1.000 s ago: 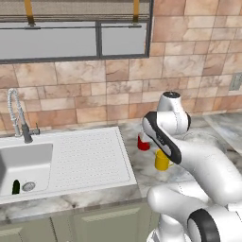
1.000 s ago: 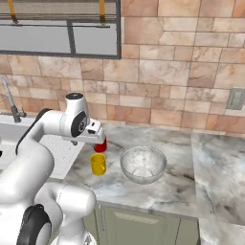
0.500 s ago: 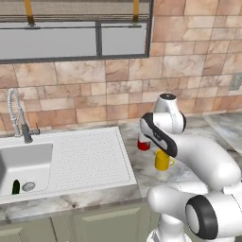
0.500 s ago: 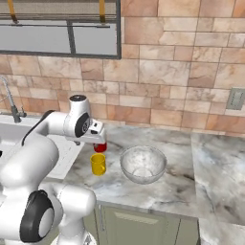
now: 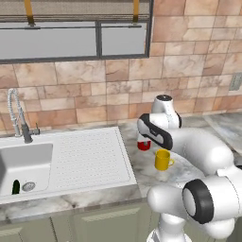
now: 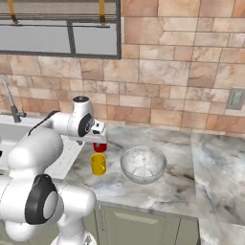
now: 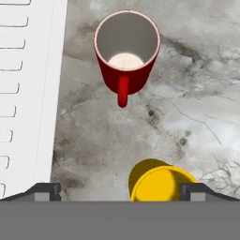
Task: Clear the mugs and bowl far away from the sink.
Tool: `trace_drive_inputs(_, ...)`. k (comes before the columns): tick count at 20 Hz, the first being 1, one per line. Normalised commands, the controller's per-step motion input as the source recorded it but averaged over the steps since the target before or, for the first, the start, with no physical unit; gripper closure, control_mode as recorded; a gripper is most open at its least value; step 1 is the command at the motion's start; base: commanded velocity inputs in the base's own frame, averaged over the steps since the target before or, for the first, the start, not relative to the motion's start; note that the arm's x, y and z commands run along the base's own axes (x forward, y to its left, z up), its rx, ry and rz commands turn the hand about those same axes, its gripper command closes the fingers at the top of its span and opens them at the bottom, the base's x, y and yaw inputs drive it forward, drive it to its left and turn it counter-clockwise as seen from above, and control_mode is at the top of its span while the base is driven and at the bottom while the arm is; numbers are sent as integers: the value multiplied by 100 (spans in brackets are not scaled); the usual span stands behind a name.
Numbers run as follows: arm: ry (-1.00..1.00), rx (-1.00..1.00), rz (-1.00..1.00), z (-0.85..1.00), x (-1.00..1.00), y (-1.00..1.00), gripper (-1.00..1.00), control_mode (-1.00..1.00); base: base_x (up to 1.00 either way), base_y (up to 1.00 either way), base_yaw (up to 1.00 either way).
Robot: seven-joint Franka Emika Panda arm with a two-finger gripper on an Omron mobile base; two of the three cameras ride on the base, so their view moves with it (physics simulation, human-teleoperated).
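Jaws stand fully apart on the gripper (image 7: pixel 120 190), which has edged lower over the last second and hangs above the two mugs. Red mug (image 7: pixel 126 54) and yellow mug (image 7: pixel 161 183) sit upright just right of the sink's drainboard (image 5: pixel 90 156); the speckled bowl (image 6: pixel 143 164) sits further right. Nothing is held, so clearing has yet to begin.

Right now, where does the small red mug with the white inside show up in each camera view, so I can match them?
Left base view: the small red mug with the white inside sits at centre, partly behind the arm, right of the white ridged drainboard.
Right base view: left of centre, just behind the plain yellow mug.
Hand view: upper centre, handle toward the camera.
Shared landmark: the plain yellow mug beside it.
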Motion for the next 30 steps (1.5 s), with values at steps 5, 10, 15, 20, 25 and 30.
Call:
trace_drive_inputs(5,1,0,0,-25,23,5,-100,-100,0,0,0)
trace_drive_inputs(10,0,0,0,-24,21,0,-100,-100,0,0,0)
trace_drive_inputs(15,0,0,0,-15,23,0,-100,-100,0,0,0)
trace_drive_inputs(20,0,0,0,-14,25,0,-100,-100,0,0,0)
trace_drive_inputs(25,1,0,0,-19,27,0,-100,-100,0,0,0)
trace_drive_inputs(30,3,0,0,-17,25,0,-100,-100,0,0,0)
